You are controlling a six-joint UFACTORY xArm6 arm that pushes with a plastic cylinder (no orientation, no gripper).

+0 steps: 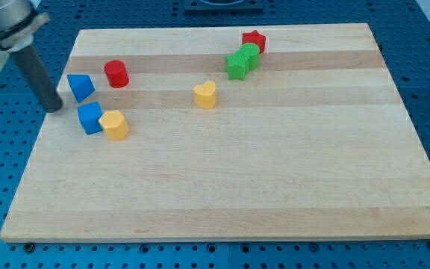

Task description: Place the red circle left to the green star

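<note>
The red circle point(116, 73) is a short red cylinder near the view's top left of the wooden board point(230, 187). The green star point(237, 66) sits at the top centre-right, far to the right of the red circle, with a second green block point(249, 54) touching its upper right. My tip point(54, 107) is at the board's left edge, left of and slightly below the red circle, just left of the blue blocks, touching none of them.
A blue triangular block point(80, 87) lies left of the red circle. A blue cube point(89, 117) and a yellow hexagon point(114, 124) touch below it. A yellow heart point(206, 95) sits mid-board. A red star point(254, 40) is at the top.
</note>
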